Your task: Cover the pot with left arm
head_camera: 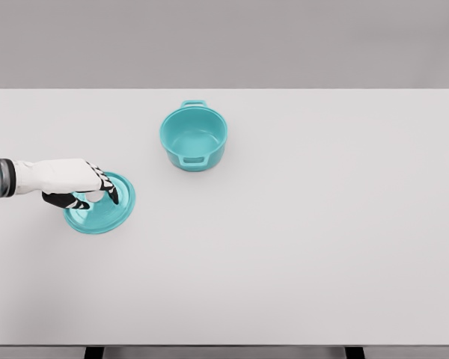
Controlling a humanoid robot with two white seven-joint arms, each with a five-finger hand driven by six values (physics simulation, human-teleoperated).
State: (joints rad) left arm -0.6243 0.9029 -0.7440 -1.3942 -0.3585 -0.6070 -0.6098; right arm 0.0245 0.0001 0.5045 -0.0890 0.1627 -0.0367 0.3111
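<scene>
Left hand (73, 183) rests over the lid (105, 210), fingers (108, 191) curled around its knob. The lid lies on the tabletop (299, 239), left of and nearer than the open pot (194, 137).

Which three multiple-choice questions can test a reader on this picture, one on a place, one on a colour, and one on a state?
1. Where does the round teal lid lie relative to the teal two-handled pot?
A. Inside it
B. Nearer the camera and to the left
C. Behind it, to the right

2. What colour is the table?
A. White
B. Brown
C. Black

3. In what state is the pot?
A. Covered
B. Tipped over
C. Upright, uncovered

Answers: 1 B, the lid rests on the table apart from the pot, under the left hand. 2 A, the surface is plain white. 3 C, its empty inside shows.
</scene>
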